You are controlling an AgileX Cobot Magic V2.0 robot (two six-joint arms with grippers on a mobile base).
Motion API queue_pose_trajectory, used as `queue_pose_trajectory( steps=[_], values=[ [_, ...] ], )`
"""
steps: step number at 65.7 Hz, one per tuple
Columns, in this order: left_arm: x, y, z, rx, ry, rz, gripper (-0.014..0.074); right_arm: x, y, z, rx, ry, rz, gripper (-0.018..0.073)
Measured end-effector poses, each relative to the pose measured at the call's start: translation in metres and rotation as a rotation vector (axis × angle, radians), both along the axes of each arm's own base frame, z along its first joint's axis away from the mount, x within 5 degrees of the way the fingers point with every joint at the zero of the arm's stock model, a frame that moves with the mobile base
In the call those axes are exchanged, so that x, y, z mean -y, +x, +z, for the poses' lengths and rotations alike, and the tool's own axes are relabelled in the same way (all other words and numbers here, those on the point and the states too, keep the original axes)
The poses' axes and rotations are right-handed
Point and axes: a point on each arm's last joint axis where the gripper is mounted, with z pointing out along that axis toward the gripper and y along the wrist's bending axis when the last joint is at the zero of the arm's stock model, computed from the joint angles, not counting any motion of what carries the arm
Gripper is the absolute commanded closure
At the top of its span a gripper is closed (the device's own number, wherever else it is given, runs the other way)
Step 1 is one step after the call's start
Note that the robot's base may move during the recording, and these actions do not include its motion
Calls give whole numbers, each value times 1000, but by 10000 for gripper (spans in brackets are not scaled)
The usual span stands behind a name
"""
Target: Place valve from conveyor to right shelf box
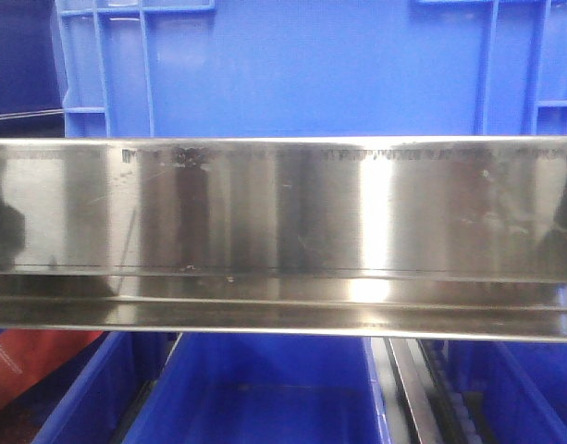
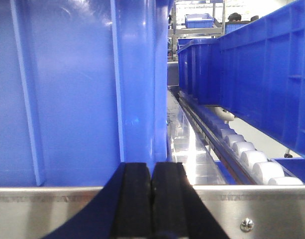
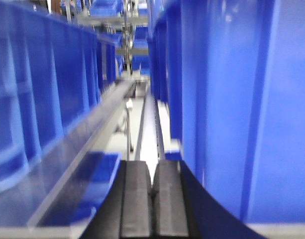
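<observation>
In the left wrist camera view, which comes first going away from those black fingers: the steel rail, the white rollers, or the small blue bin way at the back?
1. Steel rail: directly behind the closed fingers of the left gripper, across the bottom.
2. White rollers: to the right, running away from the camera.
3. Small blue bin: far back, top centre.

No legible text, labels or numbers anywhere.
</observation>
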Motion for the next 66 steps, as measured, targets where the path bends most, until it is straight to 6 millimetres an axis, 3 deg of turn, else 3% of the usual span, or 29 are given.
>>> queue_pose_trajectory(
  steps=[9, 66],
  values=[
    [0, 0, 0, 2, 0, 0, 708, 0, 2, -9, 13, 2, -3, 722],
    [0, 0, 0, 2, 0, 0, 708, 1, 2, -7, 38, -4, -5, 722]
  ],
)
